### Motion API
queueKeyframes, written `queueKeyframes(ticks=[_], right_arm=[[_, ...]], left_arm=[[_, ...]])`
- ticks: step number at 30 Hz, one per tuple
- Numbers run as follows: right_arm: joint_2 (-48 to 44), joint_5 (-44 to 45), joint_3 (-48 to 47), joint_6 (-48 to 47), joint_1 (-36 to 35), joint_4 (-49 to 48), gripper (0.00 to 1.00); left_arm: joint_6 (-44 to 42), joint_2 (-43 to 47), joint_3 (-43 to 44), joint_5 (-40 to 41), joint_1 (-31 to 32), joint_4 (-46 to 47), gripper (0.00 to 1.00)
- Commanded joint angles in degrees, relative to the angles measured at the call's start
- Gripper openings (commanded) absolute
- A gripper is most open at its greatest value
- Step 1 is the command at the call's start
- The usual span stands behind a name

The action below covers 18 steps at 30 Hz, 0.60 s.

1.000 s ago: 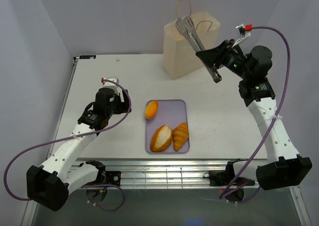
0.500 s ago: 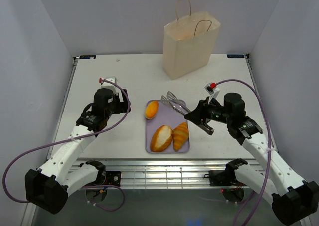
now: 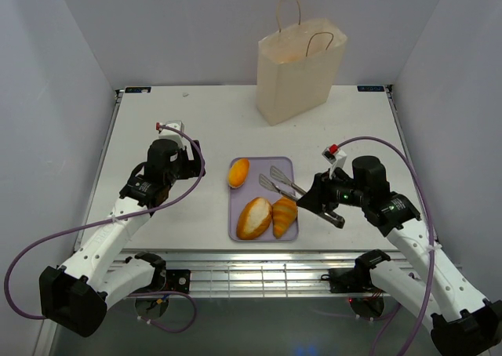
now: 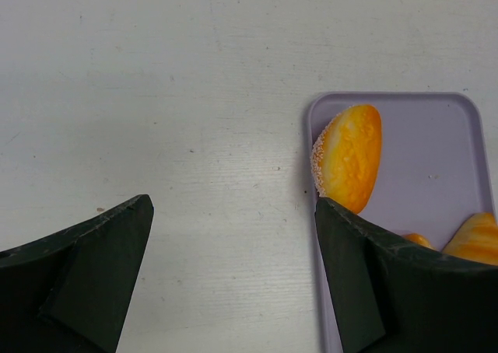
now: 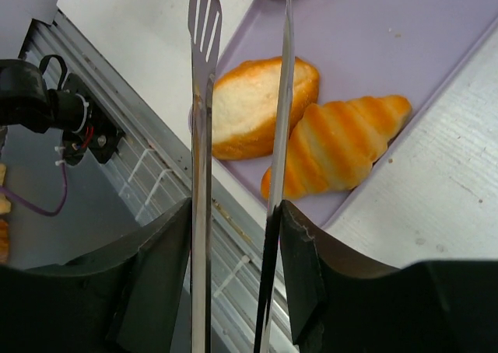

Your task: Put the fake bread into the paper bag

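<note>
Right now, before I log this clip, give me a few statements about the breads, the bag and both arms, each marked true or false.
1. Three glossy golden-orange toy breads lie on the flat lilac rectangular tray. True.
2. The tall cream-beige paper bag lies flat on its side. False: it stands upright.
3. The right end effector holds long metal tongs. True.
4. The left end effector grips the oval roll. False: it is open and empty; the roll lies on the tray.
5. The tongs clamp the croissant. False: their tips are apart above the tray, gripping nothing.
</note>
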State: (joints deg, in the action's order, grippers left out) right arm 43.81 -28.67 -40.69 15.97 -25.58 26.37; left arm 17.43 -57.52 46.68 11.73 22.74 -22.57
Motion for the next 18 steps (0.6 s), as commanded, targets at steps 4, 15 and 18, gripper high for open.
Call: queueKeyframes(ticks=[4, 15, 18], right_arm=[[-3.2, -2.8, 0.0, 0.5, -0.4, 8.6, 0.54], [-7.7, -3.2, 0.6, 2.3, -0.4, 17.8, 0.56], [-8.2, -3.4, 1.5, 2.8, -0.4, 19.1, 0.55]], left_arm=[[0.1, 0.9, 1.9, 0.3, 0.2, -0.3, 0.96], [0.1, 1.0, 1.9, -0.5, 0.2, -0.4, 0.96], [0.1, 1.3, 2.0, -0.7, 0.2, -0.4, 0.96]])
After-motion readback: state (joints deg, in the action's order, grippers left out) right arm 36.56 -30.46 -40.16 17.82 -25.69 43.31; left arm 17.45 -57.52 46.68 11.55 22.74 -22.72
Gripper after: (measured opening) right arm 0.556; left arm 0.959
